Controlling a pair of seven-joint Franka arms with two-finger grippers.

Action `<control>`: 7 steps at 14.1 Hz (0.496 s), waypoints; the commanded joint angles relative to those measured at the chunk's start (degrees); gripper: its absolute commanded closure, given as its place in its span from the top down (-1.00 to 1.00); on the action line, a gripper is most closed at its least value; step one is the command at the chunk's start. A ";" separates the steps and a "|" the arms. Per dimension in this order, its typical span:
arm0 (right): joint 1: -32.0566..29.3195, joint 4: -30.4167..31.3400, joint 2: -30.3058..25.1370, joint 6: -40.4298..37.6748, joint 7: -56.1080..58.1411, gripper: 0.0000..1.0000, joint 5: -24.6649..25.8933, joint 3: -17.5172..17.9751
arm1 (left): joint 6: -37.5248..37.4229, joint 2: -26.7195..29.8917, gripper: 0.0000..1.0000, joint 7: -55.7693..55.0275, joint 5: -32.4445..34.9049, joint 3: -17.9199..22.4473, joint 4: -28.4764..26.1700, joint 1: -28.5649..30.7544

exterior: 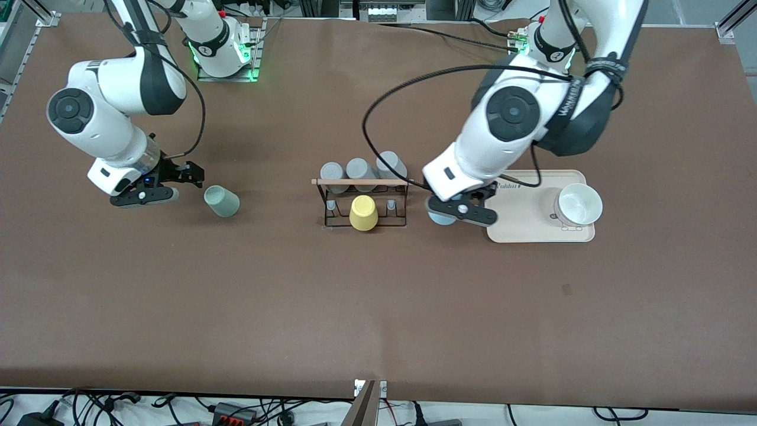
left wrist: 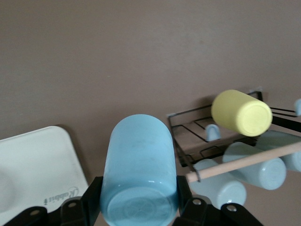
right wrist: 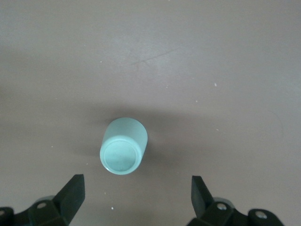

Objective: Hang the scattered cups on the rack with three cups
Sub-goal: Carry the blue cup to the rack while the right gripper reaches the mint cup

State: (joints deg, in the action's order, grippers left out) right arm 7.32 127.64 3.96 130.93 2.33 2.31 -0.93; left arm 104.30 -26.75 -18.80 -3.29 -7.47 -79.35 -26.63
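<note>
The light blue cup (exterior: 440,218) is gripped between the fingers of my left gripper (exterior: 461,210), between the rack (exterior: 364,204) and the beige tray (exterior: 535,234). In the left wrist view the cup (left wrist: 138,165) fills my gripper (left wrist: 138,205), its round end toward the camera. The black wire rack (left wrist: 188,125) with its wooden rod (left wrist: 244,162) holds three grey cups (exterior: 362,171) and a yellow cup (exterior: 363,213). The sage green cup (exterior: 222,201) sits on the table toward the right arm's end. My right gripper (exterior: 177,177) is open just beside it; in the right wrist view the cup (right wrist: 123,147) lies ahead of the open gripper (right wrist: 136,190).
A white bowl (exterior: 578,204) sits on the beige tray, whose corner shows in the left wrist view (left wrist: 42,160). Bare brown table lies nearer the front camera than the rack and the cups. The yellow cup (left wrist: 241,113) hangs on the rack's side nearer the camera.
</note>
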 commanded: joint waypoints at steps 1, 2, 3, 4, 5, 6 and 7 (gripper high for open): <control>0.77 3.14 -0.37 3.97 0.05 1.00 -0.81 -0.47 | -1.20 -5.06 -0.33 -1.33 -0.49 1.14 6.91 -3.51; 1.38 3.23 0.42 4.59 0.05 1.00 -0.81 -0.47 | -1.03 -6.29 -0.33 -1.24 -0.57 1.14 8.49 -3.60; 1.56 3.40 0.95 5.21 0.05 1.00 -0.81 -0.47 | -0.94 -7.61 -0.32 -1.24 -0.57 1.05 10.16 -3.60; 1.56 4.19 1.22 6.43 0.05 1.00 -0.81 -0.47 | -0.76 -8.49 -0.30 -1.16 -0.66 0.88 11.22 -3.69; 1.56 4.54 1.48 6.88 0.05 1.00 -0.81 -0.47 | -0.76 -9.46 -0.30 -1.16 -0.66 0.61 12.10 -3.95; 1.56 4.81 1.92 7.14 0.05 1.00 -0.81 -0.47 | -0.76 -9.81 -0.30 -1.16 -0.66 0.79 12.55 -4.82; 1.65 4.81 2.10 7.23 0.05 1.00 -0.72 -0.47 | -0.76 -10.25 -0.30 -1.24 -0.66 0.96 12.55 -5.44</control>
State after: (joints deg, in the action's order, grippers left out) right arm 8.29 131.45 6.13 136.81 2.33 2.31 -0.95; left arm 104.50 -34.68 -20.05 -3.29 -7.26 -70.40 -30.34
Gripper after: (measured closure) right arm 0.000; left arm 0.335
